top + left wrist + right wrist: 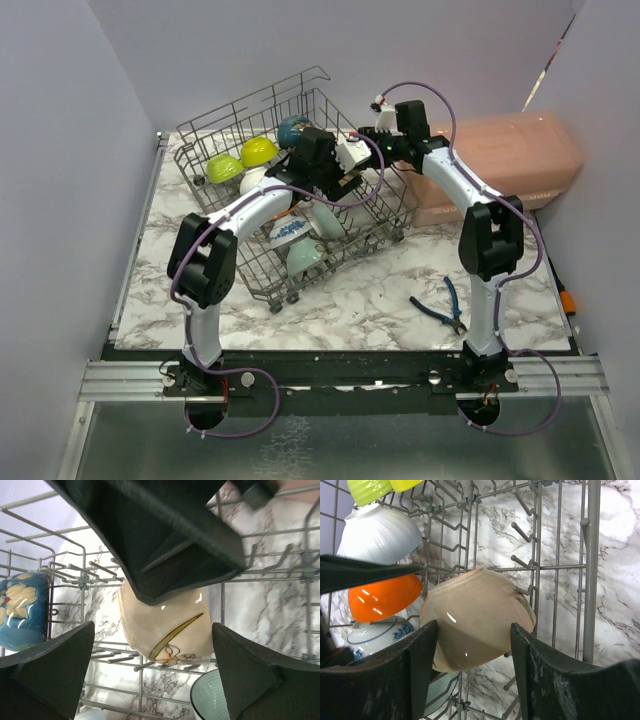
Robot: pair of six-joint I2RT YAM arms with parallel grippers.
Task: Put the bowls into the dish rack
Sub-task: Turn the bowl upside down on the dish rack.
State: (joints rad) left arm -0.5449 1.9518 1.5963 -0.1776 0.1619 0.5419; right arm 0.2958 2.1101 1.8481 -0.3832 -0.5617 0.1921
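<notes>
One dish rack (pixel 230 120), two lime-yellow bowls (pixel 258 151), one orange bowl (pixel 382 602), one beige bowl (pixel 475 615), one pink box (pixel 500 160)

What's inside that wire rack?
Bowls: two lime, white, orange, dark blue, blue-patterned, pale teal and a beige bowl. The arms hide the rack's middle from above, so more could sit there.

Most likely a robotics lab test cell, not a lived-in kitchen. Plain pale partition walls (pixel 70 150) closing in the left, top and right of the frame. Marble-patterned tabletop (pixel 350 300) fixed to an aluminium rail (pixel 120 381) along the bottom, with left arm (pixel 205 260) and right arm (pixel 490 240) bolted there, purple cables (pixel 425 87) looping loose. Blue-handled pliers (pixel 440 308) at lower right. Kitchenware only as props: wire dish rack (pixel 262 265) at centre, pink lidded box (pixel 520 155) at upper right.
</notes>
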